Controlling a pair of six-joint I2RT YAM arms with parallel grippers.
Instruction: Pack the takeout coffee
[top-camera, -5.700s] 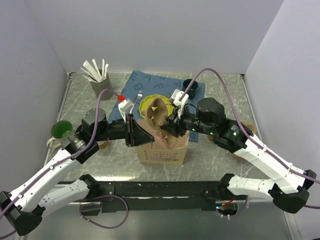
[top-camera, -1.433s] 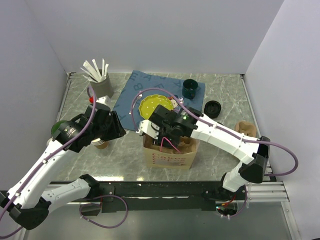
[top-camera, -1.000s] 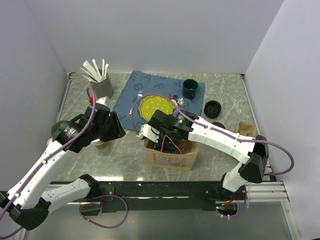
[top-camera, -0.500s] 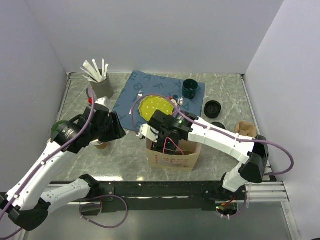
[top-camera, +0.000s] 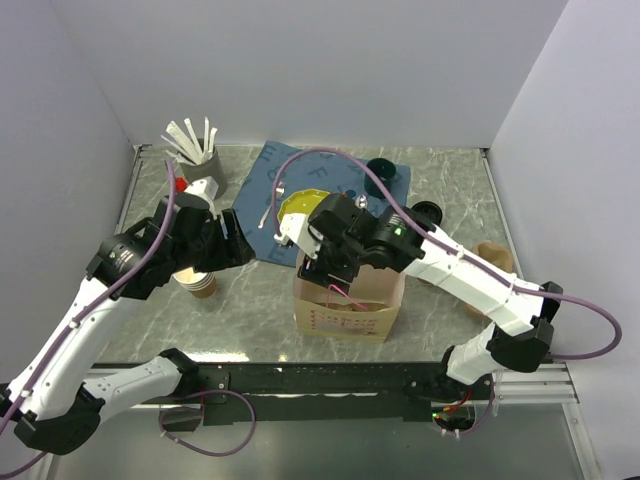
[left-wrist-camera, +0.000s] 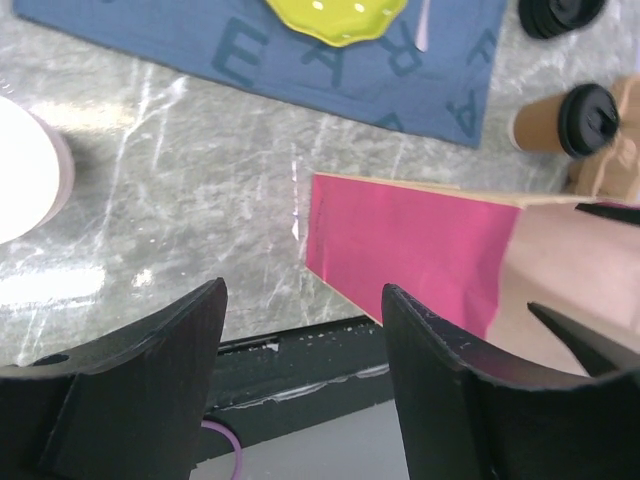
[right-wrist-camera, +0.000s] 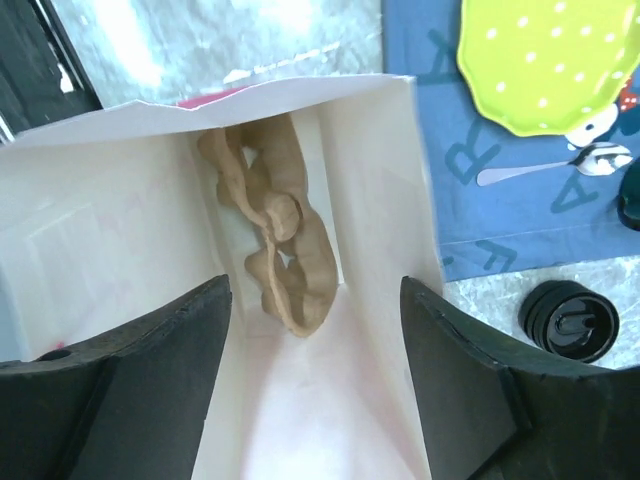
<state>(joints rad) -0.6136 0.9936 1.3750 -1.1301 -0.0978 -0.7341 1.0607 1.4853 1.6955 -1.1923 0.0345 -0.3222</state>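
Observation:
The takeout coffee (left-wrist-camera: 560, 122), a tan paper cup with a black lid, shows only in the left wrist view, beyond the bag's far corner; in the top view my right arm hides it. The paper bag (top-camera: 345, 305) stands open at the table's front centre, its side pink in the left wrist view (left-wrist-camera: 410, 250). My right gripper (top-camera: 326, 266) hangs open and empty over the bag's mouth (right-wrist-camera: 315, 400). A tan pulp carrier (right-wrist-camera: 283, 225) lies inside the bag. My left gripper (top-camera: 232, 248) is open and empty, raised left of the bag (left-wrist-camera: 300, 400).
A blue mat (top-camera: 275, 180) holds a yellow plate (right-wrist-camera: 545, 55) and a spoon (right-wrist-camera: 540, 165). Black lids (right-wrist-camera: 567, 320) and a dark mug (top-camera: 380, 168) lie behind the bag. Stacked beige cups (top-camera: 198, 283) stand at left, a grey cup of stirrers (top-camera: 195, 160) at back left.
My right gripper has lifted out of the bag to just above its mouth. My left arm has swung left. The bag stands a little more upright.

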